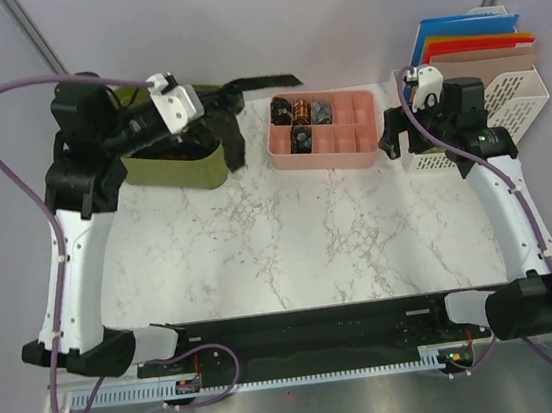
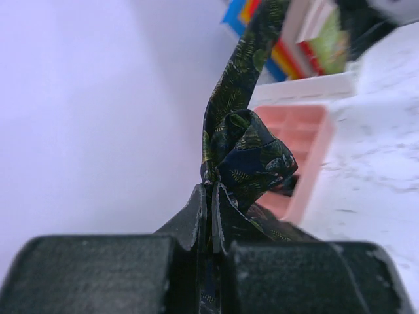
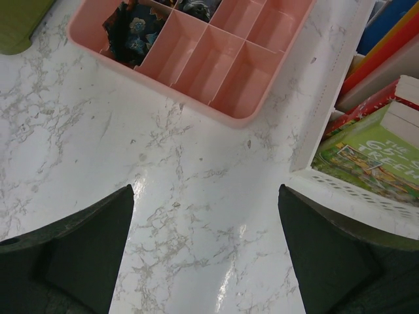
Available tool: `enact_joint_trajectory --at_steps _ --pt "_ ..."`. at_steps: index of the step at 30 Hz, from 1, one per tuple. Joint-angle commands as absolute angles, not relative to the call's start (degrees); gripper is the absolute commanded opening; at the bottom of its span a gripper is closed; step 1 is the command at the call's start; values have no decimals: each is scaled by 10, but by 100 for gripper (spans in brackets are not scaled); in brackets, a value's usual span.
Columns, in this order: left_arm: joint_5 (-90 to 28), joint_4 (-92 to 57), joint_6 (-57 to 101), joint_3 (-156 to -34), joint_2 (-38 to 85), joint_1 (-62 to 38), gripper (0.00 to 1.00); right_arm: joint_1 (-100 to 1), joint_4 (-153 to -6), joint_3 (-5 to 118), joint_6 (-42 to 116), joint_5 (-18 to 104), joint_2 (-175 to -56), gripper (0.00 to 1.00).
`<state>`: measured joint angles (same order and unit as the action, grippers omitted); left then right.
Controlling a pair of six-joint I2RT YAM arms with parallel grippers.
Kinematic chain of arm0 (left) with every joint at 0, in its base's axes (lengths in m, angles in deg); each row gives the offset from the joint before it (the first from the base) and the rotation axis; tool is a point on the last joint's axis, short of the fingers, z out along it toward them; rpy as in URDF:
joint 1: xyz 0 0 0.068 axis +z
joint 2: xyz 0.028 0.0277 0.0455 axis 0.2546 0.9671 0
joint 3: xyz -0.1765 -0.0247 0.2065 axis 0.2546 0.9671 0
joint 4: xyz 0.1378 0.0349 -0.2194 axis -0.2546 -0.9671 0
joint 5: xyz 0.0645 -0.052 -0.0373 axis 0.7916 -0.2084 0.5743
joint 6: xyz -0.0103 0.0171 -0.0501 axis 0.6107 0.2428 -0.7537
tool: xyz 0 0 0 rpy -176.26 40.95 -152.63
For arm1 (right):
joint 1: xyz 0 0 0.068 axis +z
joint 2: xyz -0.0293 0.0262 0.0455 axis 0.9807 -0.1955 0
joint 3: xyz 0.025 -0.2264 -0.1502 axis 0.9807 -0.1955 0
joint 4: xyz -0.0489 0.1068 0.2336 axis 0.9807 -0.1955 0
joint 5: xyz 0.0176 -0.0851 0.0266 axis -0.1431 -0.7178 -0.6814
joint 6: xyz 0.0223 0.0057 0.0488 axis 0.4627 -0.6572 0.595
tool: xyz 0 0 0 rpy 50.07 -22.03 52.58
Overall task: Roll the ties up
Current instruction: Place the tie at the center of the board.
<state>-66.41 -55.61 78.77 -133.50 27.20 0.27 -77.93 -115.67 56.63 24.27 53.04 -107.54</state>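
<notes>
Task partly done. The tray (image 1: 336, 160) holds about four rolled ties (image 1: 300, 113) in its left compartments; the rest are vacant. The left gripper (image 2: 211, 196), left of the tray over the bin (image 1: 176, 168), is clamped tight on an unrolled tie (image 2: 245, 147). Bin contents not discernible. The right gripper (image 3: 204, 196), right of the tray, is fully spread and empty.

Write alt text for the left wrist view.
The left pincer is shut on a dark leaf-patterned tie, which bunches just above it and rises out of frame. Behind, blurred, sit a pink tray and the marble table.
</notes>
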Motion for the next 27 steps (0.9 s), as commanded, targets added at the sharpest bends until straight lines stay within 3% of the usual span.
enact_joint_trajectory --at_steps 1,7,10,14,22,27 --pt "-631 -596 715 -1259 232 -87 2 -807 -1214 582 221 571 -1055 98" --pt "-624 -614 648 -1051 226 -171 2 -814 -1277 575 179 592 -1053 98" --pt "-592 -599 589 -1004 240 -193 2 -814 -1294 566 164 595 -1047 98" --pt "-539 -595 570 -960 229 -194 2 -814 -1300 558 152 600 -1051 98" --pt "-442 -654 701 -882 279 -193 3 -807 -1282 493 128 688 -1056 98" --pt "-454 -654 707 -885 337 -182 8 -721 -1171 400 152 708 -1013 98"
